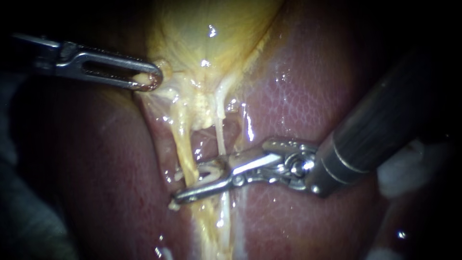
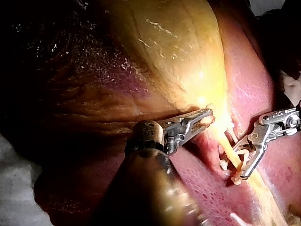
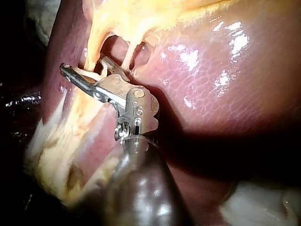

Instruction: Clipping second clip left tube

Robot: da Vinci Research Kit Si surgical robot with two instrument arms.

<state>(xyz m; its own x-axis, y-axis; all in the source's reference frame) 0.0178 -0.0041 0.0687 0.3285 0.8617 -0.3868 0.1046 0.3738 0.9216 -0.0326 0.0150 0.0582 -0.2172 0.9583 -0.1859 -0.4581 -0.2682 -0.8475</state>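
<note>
The left instrument (image 1: 150,81), far left, has its end effector clamped on the gallbladder (image 1: 207,33) edge. The right instrument (image 1: 192,182) holds its end effector partly open, straddling the left tube (image 1: 181,137) near centre, over the liver (image 1: 308,96).

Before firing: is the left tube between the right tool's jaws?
Yes, the left tube passes between the right tool's open jaws.

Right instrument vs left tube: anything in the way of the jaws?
Nothing visible: the right instrument has its open jaws astride the left tube. The thinner right tube meets the upper jaw nearer the hinge; whether it is inside too, I cannot tell. The left instrument holds the gallbladder, well clear.
</note>
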